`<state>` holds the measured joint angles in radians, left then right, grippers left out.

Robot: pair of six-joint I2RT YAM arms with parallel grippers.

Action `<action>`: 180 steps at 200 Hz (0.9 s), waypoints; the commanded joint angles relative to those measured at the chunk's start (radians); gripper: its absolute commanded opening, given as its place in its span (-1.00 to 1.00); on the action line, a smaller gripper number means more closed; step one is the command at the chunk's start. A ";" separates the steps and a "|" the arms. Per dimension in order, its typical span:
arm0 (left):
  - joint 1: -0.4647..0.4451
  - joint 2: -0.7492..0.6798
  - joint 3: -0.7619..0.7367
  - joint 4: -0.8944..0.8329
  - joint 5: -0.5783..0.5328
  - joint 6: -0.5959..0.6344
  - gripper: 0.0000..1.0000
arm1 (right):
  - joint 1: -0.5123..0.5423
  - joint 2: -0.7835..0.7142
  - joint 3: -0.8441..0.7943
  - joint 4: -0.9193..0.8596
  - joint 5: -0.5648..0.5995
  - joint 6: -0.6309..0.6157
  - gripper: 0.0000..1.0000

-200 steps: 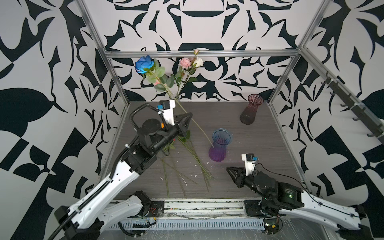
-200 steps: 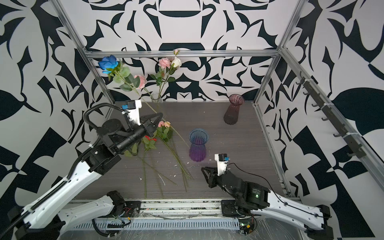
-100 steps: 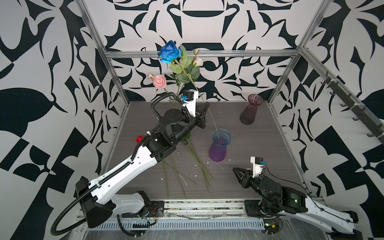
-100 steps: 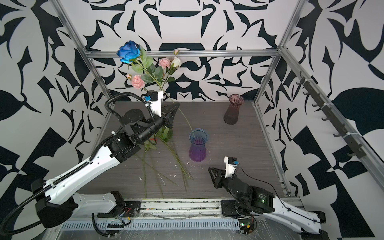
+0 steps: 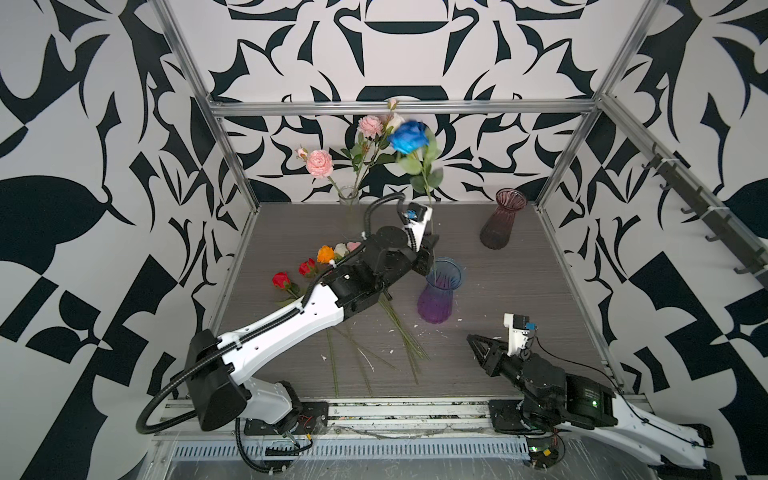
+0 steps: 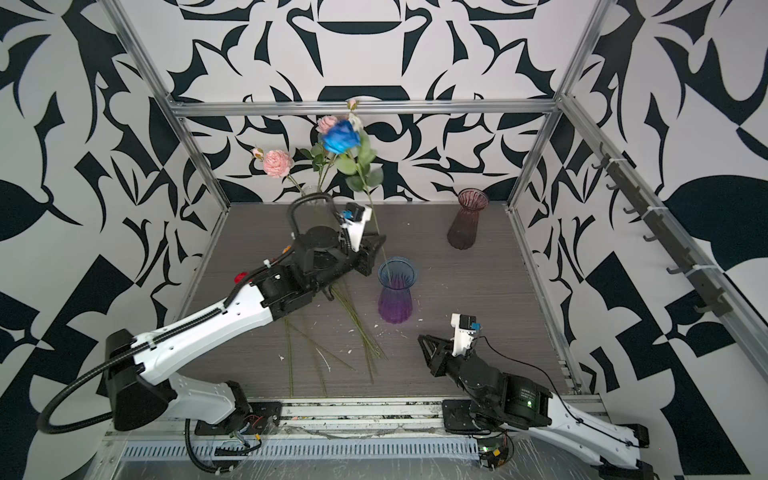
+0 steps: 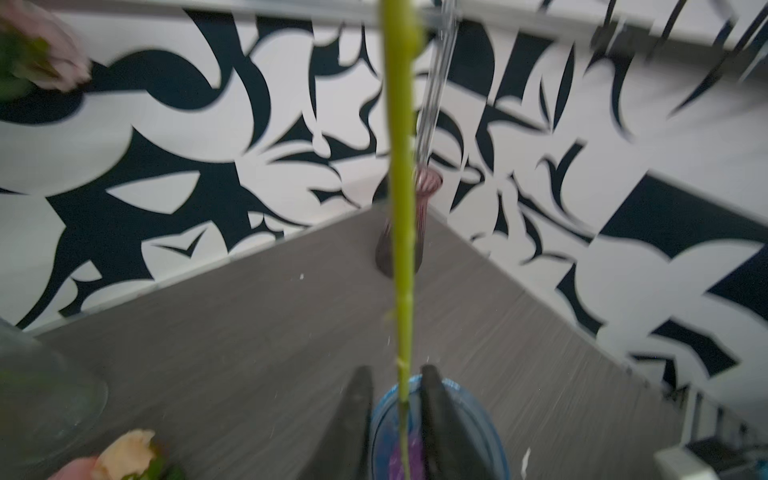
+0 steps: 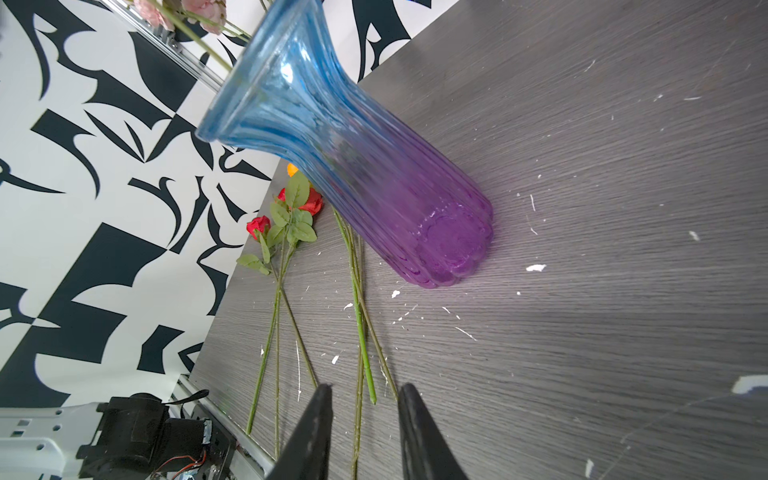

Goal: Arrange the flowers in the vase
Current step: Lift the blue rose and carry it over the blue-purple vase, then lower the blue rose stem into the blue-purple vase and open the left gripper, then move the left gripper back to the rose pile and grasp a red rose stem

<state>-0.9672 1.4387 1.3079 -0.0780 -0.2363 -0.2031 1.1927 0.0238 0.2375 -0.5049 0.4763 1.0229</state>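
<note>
Robot lab test cell
Black-and-white patterned walls (image 5: 104, 104) on an aluminium frame (image 5: 399, 109) box in a grey tabletop (image 5: 519, 299); 2 white robot arms (image 5: 291, 324) bolt to a metal rail (image 5: 395, 415) at 6 o'clock.

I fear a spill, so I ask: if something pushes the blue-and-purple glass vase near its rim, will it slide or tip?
It would probably tip rather than slide: the blue-and-purple glass vase stands tall on a narrow base. The blue rose leaning in it likely adds top weight. It looks like glass, so a fall may break it.
</note>
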 commanded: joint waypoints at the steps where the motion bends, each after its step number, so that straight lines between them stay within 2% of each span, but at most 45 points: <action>1: -0.005 0.027 0.067 -0.201 0.024 0.009 0.03 | 0.001 0.010 0.006 0.017 0.019 0.004 -0.37; 44: -0.006 -0.023 0.015 -0.208 0.046 0.002 0.03 | 0.001 0.021 0.006 0.022 0.019 0.004 -0.38; 89: -0.005 -0.106 -0.094 -0.215 0.016 -0.006 0.01 | 0.001 0.040 0.014 0.028 0.017 0.004 -0.38; 111: -0.004 -0.156 -0.207 -0.229 -0.016 -0.036 0.01 | 0.001 0.045 0.013 0.032 0.017 0.004 -0.38; 143: 0.009 -0.315 -0.417 -0.223 -0.058 -0.118 0.01 | 0.001 0.065 0.014 0.041 0.016 0.005 -0.37; 180: 0.128 -0.489 -0.676 -0.167 -0.053 -0.299 0.11 | 0.001 0.111 0.025 0.057 0.018 0.003 -0.37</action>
<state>-0.9138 1.0401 0.7437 -0.2710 -0.2695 -0.3550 1.1927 0.1051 0.2375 -0.4923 0.4763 1.0225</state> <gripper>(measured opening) 0.532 0.315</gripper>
